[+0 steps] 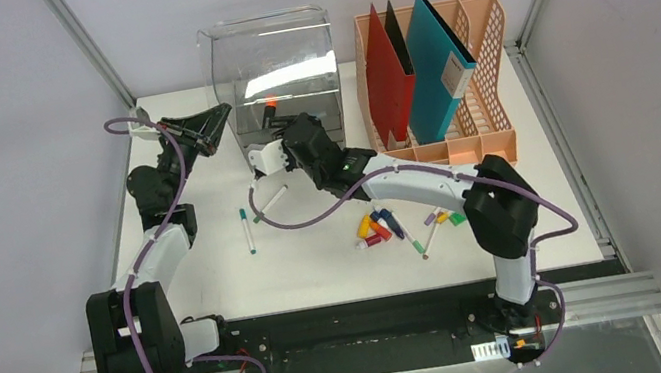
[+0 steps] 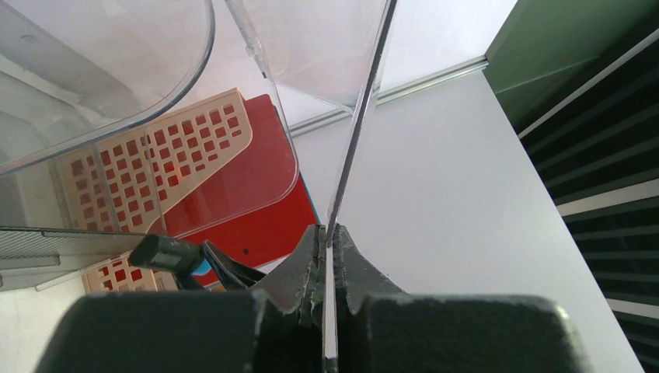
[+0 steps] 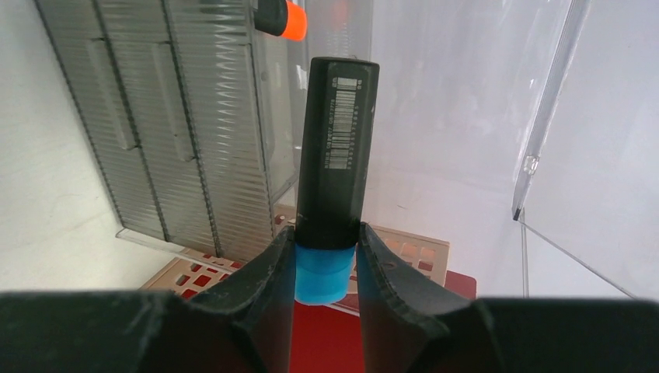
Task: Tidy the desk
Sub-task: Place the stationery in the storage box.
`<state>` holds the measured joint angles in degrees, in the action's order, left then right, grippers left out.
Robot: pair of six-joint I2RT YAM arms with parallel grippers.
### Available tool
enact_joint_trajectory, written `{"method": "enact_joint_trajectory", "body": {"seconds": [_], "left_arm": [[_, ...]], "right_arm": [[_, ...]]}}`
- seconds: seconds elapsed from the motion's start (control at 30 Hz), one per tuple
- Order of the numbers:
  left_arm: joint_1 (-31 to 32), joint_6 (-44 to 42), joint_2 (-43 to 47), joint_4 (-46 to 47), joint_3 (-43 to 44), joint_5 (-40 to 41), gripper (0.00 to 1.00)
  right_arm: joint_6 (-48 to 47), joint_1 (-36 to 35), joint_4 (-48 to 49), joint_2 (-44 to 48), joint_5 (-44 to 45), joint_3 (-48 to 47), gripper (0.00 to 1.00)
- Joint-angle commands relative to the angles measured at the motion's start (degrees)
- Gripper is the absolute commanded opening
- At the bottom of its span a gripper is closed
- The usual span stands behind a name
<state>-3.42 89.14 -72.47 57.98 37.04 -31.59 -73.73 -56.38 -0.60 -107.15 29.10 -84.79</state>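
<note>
Tabletop (image 1: 318, 259), white and wide, fills the top view. A clear box (image 1: 271, 65) and a peach rack (image 1: 479, 70) stand at its far edge, and loose markers (image 1: 379, 227) lie near the right arm. Left wrist view: the left pincer (image 2: 328, 237) is clenched on a thin clear panel (image 2: 364, 116). Right wrist view: the right pincer (image 3: 326, 237) is grasping a black marker (image 3: 338, 148) with a blue cap, just in front of the box.

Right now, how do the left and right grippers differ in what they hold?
The left gripper pinches a thin clear panel, fingers almost touching; the right gripper grips a black blue-capped marker, fingers apart. Both are shut on something at the clear box.
</note>
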Motion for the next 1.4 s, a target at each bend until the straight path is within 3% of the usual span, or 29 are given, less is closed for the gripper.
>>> {"method": "enact_joint_trajectory", "body": {"seconds": [0.0, 0.73, 0.77, 0.8, 1.1, 1.13, 1.37], "left_arm": [[-0.36, -1.23, 1.36, 1.94, 2.86, 1.83, 0.00], [-0.36, -1.11, 0.85, 2.05, 2.95, 1.62, 0.00], [-0.36, -1.11, 0.84, 2.01, 3.03, 1.50, 0.00], [-0.36, -1.11, 0.91, 2.04, 3.04, 1.53, 0.00], [-0.36, -1.09, 0.66, 1.91, 3.39, 1.44, 0.00], [-0.36, -1.14, 0.66, 1.91, 3.43, 1.45, 0.00], [-0.36, -1.11, 0.83, 1.80, 3.52, 1.45, 0.00]], "right_arm": [[-2.51, 1.45, 5.22, -1.33, 2.19, -3.50, 0.00], [-3.96, 5.60, 11.28, -9.12, 2.68, -8.49, 0.00], [-6.09, 5.58, 11.60, -9.07, 3.02, -8.28, 0.59], [-6.39, 5.38, 12.26, -8.92, 2.95, -7.54, 0.71], [-6.39, 2.46, 11.12, -4.57, 2.95, -3.03, 0.71], [-3.71, 2.14, 10.10, -4.16, 0.69, -2.99, 0.95], [1.56, -0.77, 1.77, -1.27, -1.58, -2.31, 0.96]]}}
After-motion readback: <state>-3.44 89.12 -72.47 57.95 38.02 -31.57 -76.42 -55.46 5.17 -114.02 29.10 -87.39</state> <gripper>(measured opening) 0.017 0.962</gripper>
